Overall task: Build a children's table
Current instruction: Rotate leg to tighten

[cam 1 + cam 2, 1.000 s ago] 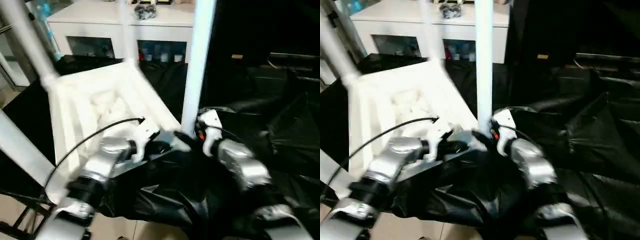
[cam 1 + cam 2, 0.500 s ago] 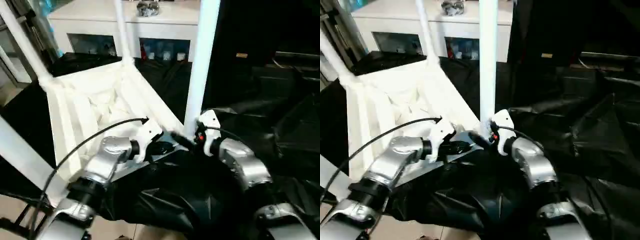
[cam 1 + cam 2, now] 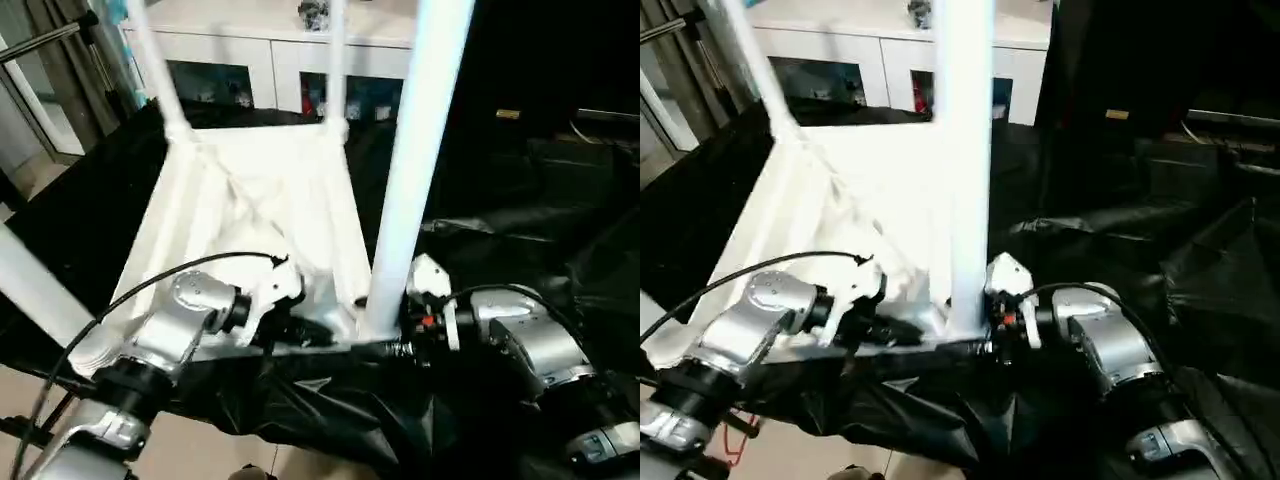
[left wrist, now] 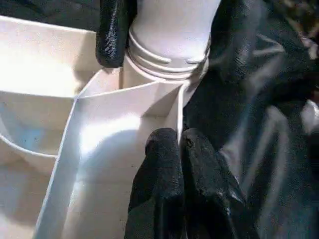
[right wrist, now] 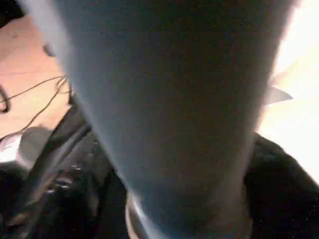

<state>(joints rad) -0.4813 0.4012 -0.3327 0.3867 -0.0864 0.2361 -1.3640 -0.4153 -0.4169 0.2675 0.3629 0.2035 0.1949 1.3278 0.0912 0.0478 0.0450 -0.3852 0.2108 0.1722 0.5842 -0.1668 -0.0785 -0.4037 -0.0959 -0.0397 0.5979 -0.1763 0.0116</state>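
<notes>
Tabletop [image 3: 250,200]: underside up on the bench's near edge, swung round since a second ago. Near-corner leg [image 3: 410,180] now upright, socketed. Your left gripper [image 4: 182,149] clenched on the rim; right gripper [image 3: 400,345] at the leg's base, grasp untellable

The near leg [image 3: 415,170] runs off the top edge; the right end effector's fingertips hide behind its base.

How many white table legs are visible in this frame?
4. Nearest leg stands in the near corner socket between the grippers; two stand at the tabletop's far corners, far-left leg and far-right leg; near-left leg crosses the picture's left edge.
</notes>
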